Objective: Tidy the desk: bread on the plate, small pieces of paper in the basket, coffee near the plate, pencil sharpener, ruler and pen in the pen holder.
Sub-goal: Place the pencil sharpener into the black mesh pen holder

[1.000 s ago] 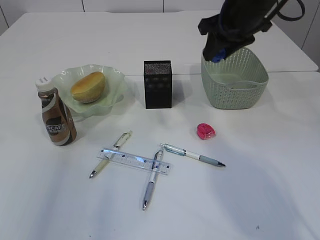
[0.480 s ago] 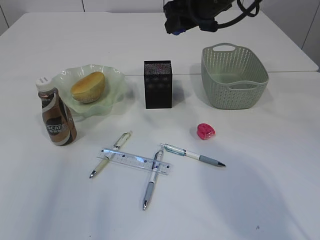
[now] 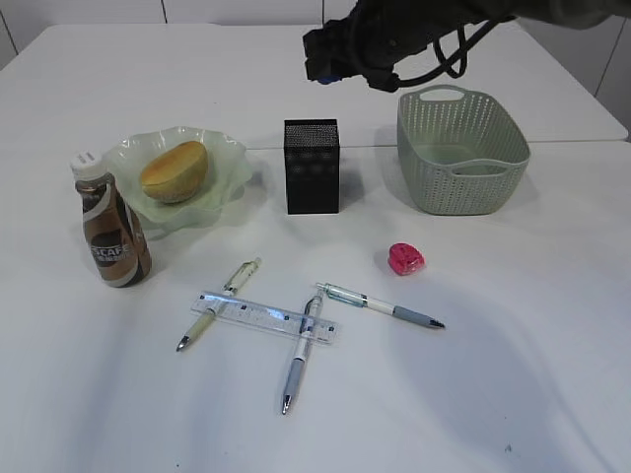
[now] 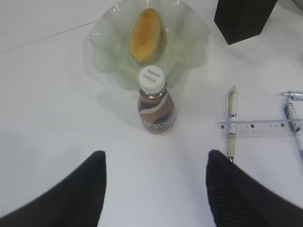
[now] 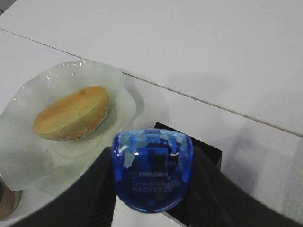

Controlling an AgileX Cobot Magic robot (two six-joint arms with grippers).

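Sharpener (image 5: 152, 170) pinched in my right gripper (image 5: 152, 189), now swung from basket (image 3: 461, 153) to above pen holder (image 3: 312, 166).
Left gripper (image 4: 156, 189) gapes empty; drop comes next, I judge.

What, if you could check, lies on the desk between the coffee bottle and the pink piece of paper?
In the exterior view, only bare desk separates the coffee bottle from the pink piece of paper; the pens and ruler lie nearer the camera.

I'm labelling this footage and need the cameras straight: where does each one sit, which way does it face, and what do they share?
Exterior: raised in front of the desk, slanting down; the right arm reaches over the pen holder.
Left wrist: high, looking down on the coffee and plate; the left gripper open at the bottom.
Right wrist: above the pen holder, right gripper shut on a blue pencil sharpener.
All three show the bread.
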